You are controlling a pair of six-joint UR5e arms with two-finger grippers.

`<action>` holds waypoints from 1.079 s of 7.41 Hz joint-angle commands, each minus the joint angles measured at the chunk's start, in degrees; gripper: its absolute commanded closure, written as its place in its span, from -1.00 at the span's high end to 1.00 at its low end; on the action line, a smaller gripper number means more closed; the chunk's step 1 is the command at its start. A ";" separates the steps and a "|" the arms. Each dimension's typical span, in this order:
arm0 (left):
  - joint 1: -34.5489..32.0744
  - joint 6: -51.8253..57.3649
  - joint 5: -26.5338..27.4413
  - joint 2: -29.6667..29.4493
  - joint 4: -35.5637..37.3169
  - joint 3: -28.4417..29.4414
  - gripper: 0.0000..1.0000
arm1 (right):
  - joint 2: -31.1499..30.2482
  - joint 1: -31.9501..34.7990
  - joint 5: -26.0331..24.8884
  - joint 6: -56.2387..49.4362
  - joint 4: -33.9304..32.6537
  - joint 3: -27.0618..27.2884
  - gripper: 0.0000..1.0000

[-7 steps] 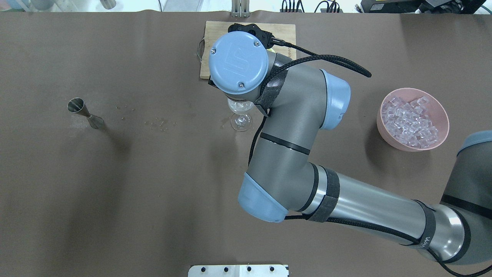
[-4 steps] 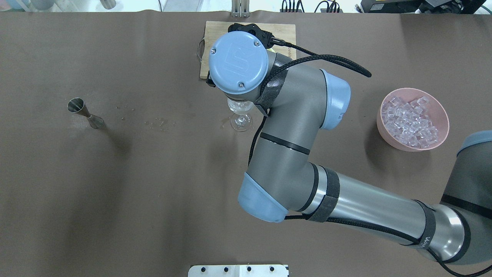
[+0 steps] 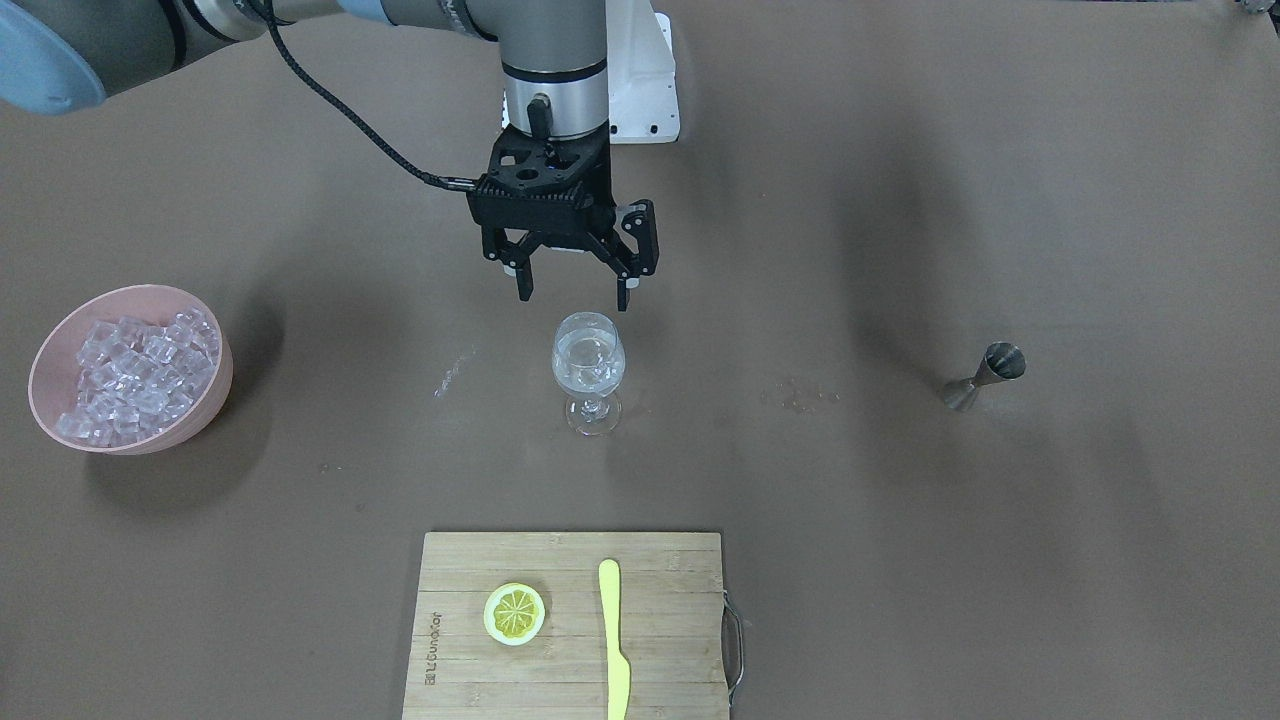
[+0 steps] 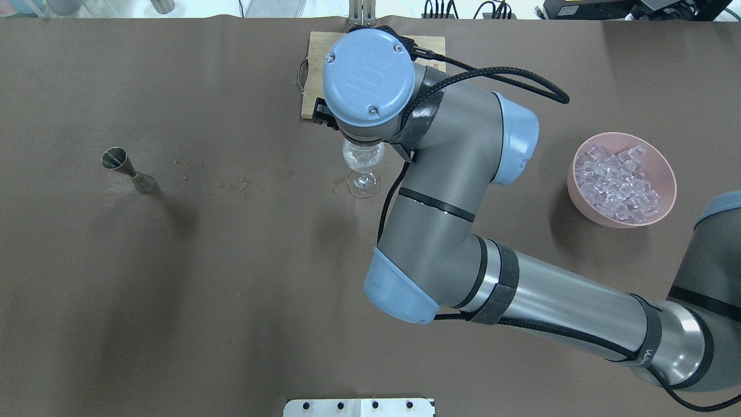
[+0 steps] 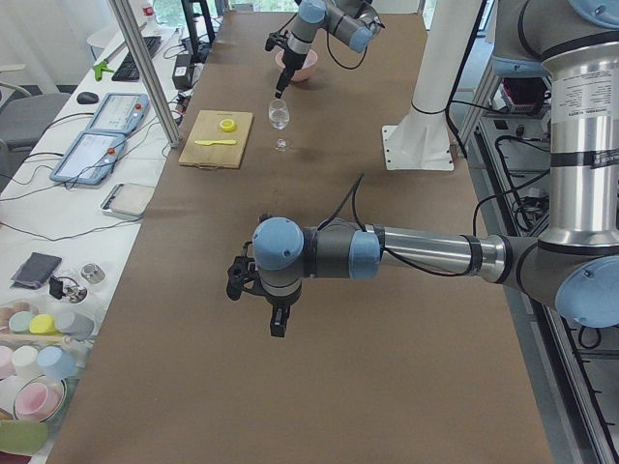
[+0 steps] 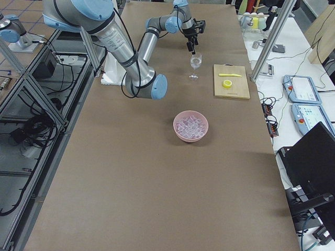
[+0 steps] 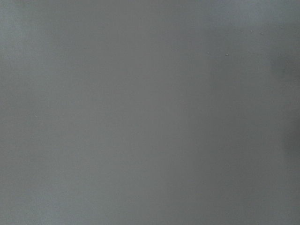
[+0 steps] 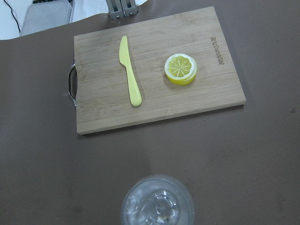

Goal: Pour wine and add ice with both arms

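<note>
Left end of the worktop: the jigger stands alone. The left gripper hangs over bare worktop toward that end; whether its jaws are apart cannot be told.

Centre, toward the operators' long edge: the wine glass stands upright, just short of the cutting board. It holds the wine and a few clear cubes. The right gripper hovers directly above the rim, jaws apart and empty.

Right end: the pink bowl holds the heap of ice.

Handling, as judged: each cube is small, light and slippery, so pinch it across two flat faces from the top of the heap. The glass looks thin, fragile and top-heavy when filled. Grasp it at the stem with light force.
</note>
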 commanded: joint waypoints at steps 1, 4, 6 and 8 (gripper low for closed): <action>0.00 0.00 0.01 0.33 0.00 -0.27 0.96 | -7.17 5.93 7.88 -9.61 -0.05 6.37 0.99; 0.00 -0.18 0.45 0.33 0.09 -0.10 0.96 | -21.76 19.71 22.71 -30.33 0.39 13.16 0.99; 0.00 0.00 0.45 0.50 -0.09 -0.10 0.96 | -31.77 27.98 25.32 -49.03 0.48 13.08 0.99; 0.00 -0.09 0.45 0.50 -0.09 -0.19 0.96 | -40.57 34.06 25.24 -65.06 0.48 12.82 1.00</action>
